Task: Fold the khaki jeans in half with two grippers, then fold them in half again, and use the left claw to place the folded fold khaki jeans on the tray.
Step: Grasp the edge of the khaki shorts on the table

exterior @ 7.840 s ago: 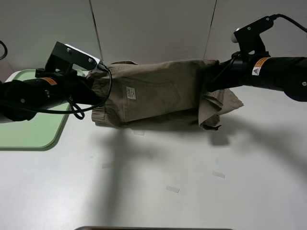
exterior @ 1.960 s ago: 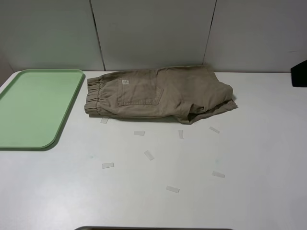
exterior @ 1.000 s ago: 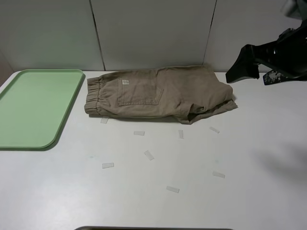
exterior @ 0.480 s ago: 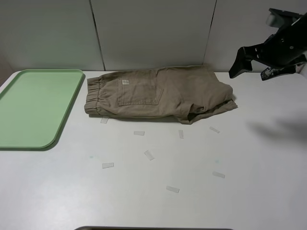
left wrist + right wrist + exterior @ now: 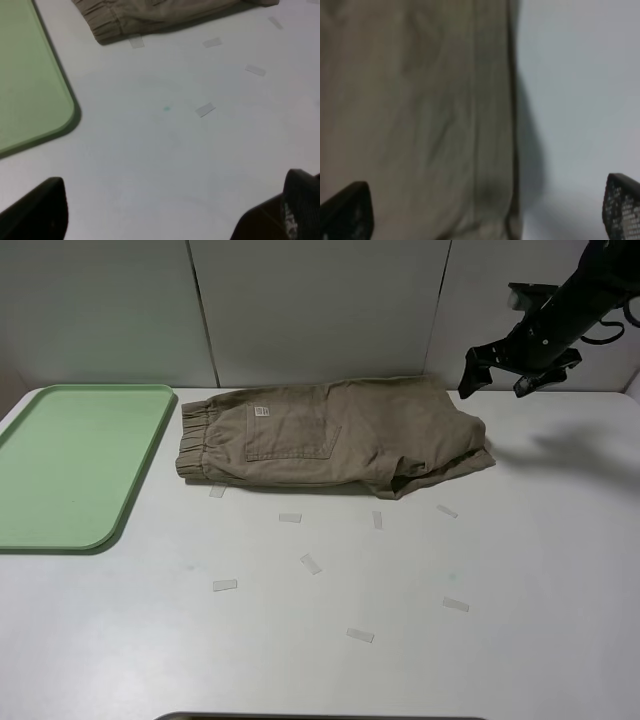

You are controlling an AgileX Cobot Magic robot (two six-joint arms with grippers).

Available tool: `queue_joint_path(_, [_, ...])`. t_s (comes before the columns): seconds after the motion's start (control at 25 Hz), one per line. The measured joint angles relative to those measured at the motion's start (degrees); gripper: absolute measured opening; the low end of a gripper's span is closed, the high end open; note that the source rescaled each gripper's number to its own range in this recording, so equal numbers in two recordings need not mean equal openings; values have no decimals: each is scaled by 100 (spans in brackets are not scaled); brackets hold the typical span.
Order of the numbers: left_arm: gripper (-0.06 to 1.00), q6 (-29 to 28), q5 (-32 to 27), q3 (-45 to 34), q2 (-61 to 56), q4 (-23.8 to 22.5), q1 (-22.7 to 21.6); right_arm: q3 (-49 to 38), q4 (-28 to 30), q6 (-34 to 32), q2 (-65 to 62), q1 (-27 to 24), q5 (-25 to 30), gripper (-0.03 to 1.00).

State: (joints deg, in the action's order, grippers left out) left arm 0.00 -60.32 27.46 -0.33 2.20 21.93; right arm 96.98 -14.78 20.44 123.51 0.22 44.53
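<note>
Jeans point(image 5: 330, 435), khaki and short-legged, lie flat on the table point(image 5: 300, 640). They look folded once already, with the waistband end toward the tray point(image 5: 60, 465), which sits just beside it without touching. Above the far corner of the leg end the right claw point(image 5: 497, 385) hovers, spread wide and pinching nothing. The left claw point(image 5: 167, 215) hangs just as spread over bare table on the near side of the waistband. I'd judge the second fold of the jeans comes next. Each claw should bite through every layer at the leg end, lift low, and lay the hems squarely onto the waistband.
</note>
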Motion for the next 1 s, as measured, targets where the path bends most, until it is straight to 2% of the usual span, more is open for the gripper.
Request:
queue_joint_path(0.32, [84,0,-5,0,0,0,0,726,-49,0,839,-26,375,100])
queue_joint_path(0.72, [84,0,-5,0,0,0,0,745,-318,0,1163,-22,514,100])
queue_joint_path(1.0, [84,0,-5,0,0,0,0,745,-462,0,1312,196,567,100])
